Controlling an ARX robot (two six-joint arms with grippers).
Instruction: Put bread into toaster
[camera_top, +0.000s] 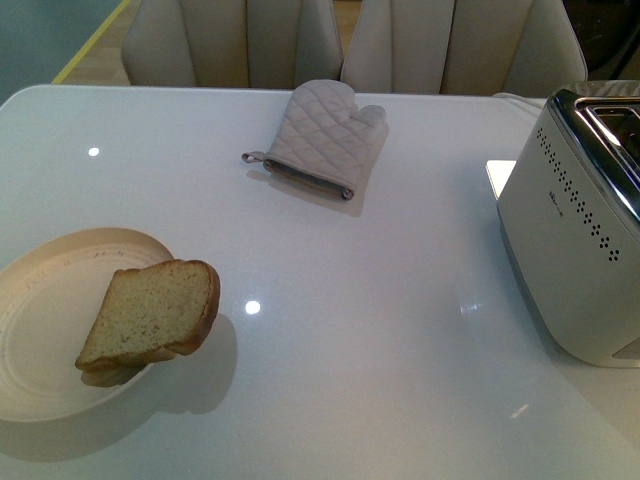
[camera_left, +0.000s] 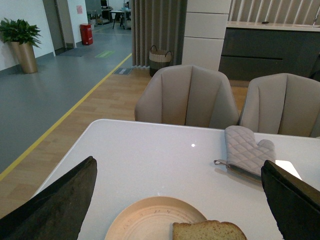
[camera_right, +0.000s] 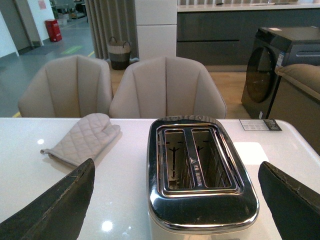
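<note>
**Bread on the plate, both grippers wide and empty**

Here is the layout: the bread (camera_top: 150, 320) lies on the near-right rim of a cream plate (camera_top: 45, 300). It sits tilted, its crust end poking out past the rim over the white table (camera_top: 380, 340). The toaster (camera_top: 575, 240) stands well apart at the far right, and the right wrist view shows both of its slots bare. A quilted oven mitt (camera_top: 320, 135) lies at the back, clear of any path between the two.

The left gripper (camera_left: 178, 161) hangs above the plate with its fingers spread far apart and nothing between them. The bread is just peeking in at the edge of that view. The right gripper (camera_right: 176, 164) is equally wide and empty, looking down over the toaster's chrome top.

Now the slice itself. It looks light, soft and springy, with an open speckled crumb that would likely dent or tear under a hard pinch. The crust seems the firmer part. My call is to take it across the thickness at the overhanging crust end, where a finger can slip underneath without scraping the plate, and to squeeze gently. Held flat it may sag, so it needs turning on edge to drop into a slot.
</note>
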